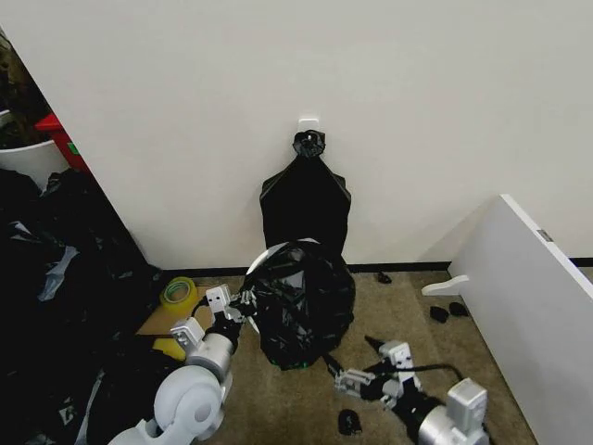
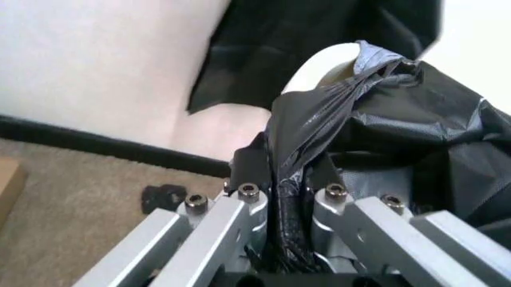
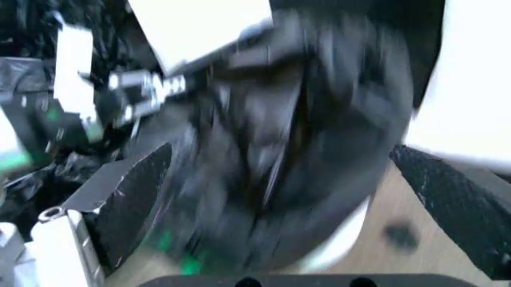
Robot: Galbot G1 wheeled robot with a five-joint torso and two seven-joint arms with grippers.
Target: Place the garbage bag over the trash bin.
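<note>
The trash bin stands on the carpet by the wall, and its white rim [image 1: 271, 251] peeks out at the back left. The glossy black garbage bag [image 1: 303, 301] is draped over it and covers most of it. My left gripper [image 1: 246, 306] is at the bin's left side, shut on a bunched fold of the bag's edge [image 2: 281, 173]. The bin rim [image 2: 319, 69] rises just beyond that fold. My right gripper [image 1: 350, 359] hovers low at the bin's front right, open. Between its wide-spread pads [image 3: 134, 197] the bag [image 3: 307, 143] shows farther off, untouched.
A flat black bundle [image 1: 306, 199] hangs from a wall hook behind the bin. A large heap of black plastic [image 1: 56, 278] fills the left side, with a yellow tape roll [image 1: 179, 292] on cardboard beside it. A white panel [image 1: 528, 297] leans at right. Small black bits dot the carpet.
</note>
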